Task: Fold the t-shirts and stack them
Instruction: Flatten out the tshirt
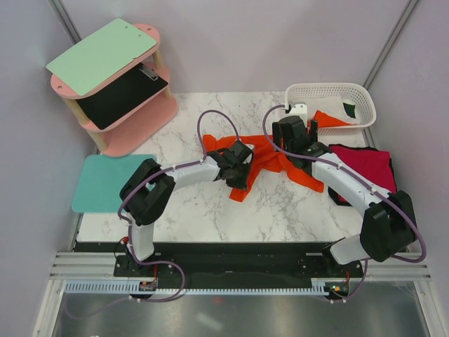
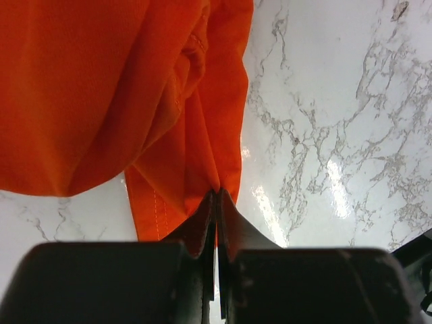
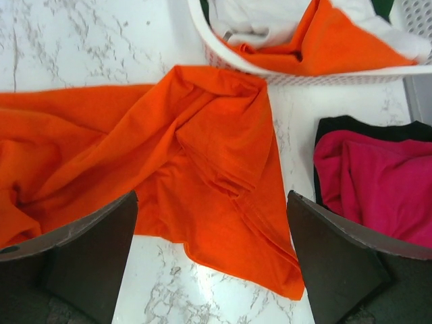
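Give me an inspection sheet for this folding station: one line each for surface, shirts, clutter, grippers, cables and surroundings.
Surface: white marble table, no spills seen.
Job's things: orange t-shirt crumpled and unfolded mid-table; crimson t-shirt lying on black t-shirt at the right; second orange t-shirt, white t-shirt and dark green t-shirt in the basket.
Clutter: teal mat at the table's left edge.
Grippers: left gripper shut on the orange t-shirt's edge; right gripper open above it.
Cables: purple cables looping along both arms.
Surroundings: pink shelf holding a green board and a black board.
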Robot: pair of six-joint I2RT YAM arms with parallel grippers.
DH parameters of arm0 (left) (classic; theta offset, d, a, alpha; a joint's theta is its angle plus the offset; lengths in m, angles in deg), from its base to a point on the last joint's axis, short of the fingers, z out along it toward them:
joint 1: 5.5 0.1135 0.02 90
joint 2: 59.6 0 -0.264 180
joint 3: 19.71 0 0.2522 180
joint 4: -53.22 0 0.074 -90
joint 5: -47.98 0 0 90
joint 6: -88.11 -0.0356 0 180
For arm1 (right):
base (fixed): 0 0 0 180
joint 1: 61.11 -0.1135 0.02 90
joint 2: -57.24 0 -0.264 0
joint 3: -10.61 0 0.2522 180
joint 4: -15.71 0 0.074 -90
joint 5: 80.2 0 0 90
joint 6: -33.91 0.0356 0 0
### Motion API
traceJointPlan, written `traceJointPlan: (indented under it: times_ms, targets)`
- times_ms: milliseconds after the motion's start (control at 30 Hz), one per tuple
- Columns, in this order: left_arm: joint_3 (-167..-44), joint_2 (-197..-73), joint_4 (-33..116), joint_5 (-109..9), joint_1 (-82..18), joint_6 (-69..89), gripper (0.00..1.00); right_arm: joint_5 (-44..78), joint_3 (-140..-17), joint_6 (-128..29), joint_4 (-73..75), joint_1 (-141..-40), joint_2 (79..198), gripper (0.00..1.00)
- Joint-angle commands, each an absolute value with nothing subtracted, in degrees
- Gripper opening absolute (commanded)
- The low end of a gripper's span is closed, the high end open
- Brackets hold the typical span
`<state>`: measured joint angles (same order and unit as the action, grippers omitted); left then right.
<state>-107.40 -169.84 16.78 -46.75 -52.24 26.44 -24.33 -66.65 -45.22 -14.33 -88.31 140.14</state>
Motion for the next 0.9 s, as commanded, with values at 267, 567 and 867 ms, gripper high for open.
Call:
traceJointPlan:
  times_ms: [267, 567, 867]
  targets:
    - [-113.1, -150.7, 10.1, -35.7, -46.3, 23.6, 0.02, -19.9, -60.4, -41.4, -14.0, -87.6, 143.2, 0.98]
    - [-122.4, -150.6, 6.7, -38.2, -34.9, 19.9, 0.02, -21.4, -67.4, -41.8, -9.4, -87.6, 154.5, 0.97]
    - [-129.2, -155.7, 4.7, -40.3, -32.5, 18.5, 0.02, -27.7, -75.0, -42.7, -3.5, -87.6, 170.5, 0.92]
